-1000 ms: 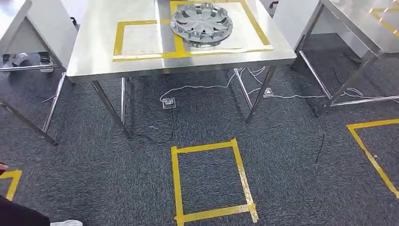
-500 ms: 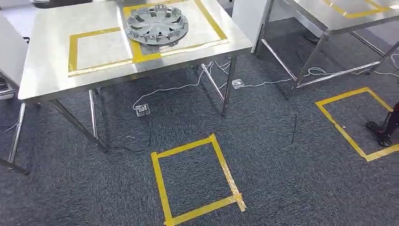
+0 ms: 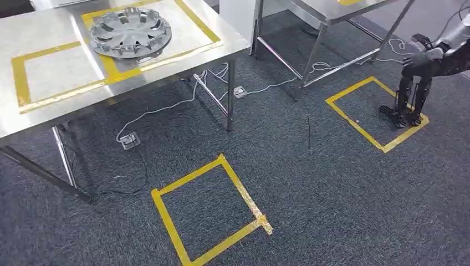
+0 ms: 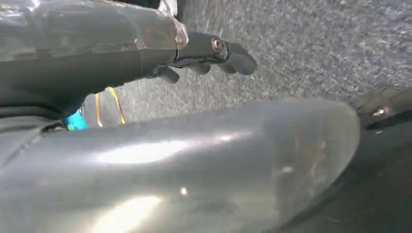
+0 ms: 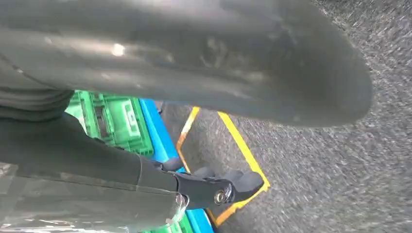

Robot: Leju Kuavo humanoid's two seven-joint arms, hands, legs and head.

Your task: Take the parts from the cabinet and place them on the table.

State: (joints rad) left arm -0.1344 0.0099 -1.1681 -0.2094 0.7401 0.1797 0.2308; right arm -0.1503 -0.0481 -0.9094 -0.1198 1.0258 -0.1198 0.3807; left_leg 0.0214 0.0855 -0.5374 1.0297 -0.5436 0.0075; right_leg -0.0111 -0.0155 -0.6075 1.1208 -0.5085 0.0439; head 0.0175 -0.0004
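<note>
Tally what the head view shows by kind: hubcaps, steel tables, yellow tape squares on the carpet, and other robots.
Hubcaps: 1
Steel tables: 2
Yellow tape squares on the carpet: 2
Other robots: 1
Total: 6

The bench [image 3: 66,105] is brushed steel, smooth with a dull sheen, marked off in yellow tape [image 3: 113,69]. The hubcap [image 3: 131,31] on it looks like silver plastic, glossy. The carpet [image 3: 310,194] is dark grey, coarse and matt, with more tape [image 3: 244,194] that is creased in places. A green crate [image 5: 114,124] is ribbed plastic. The left hand [image 4: 214,53] is smooth dark plastic or metal with a glossy cover.
</note>
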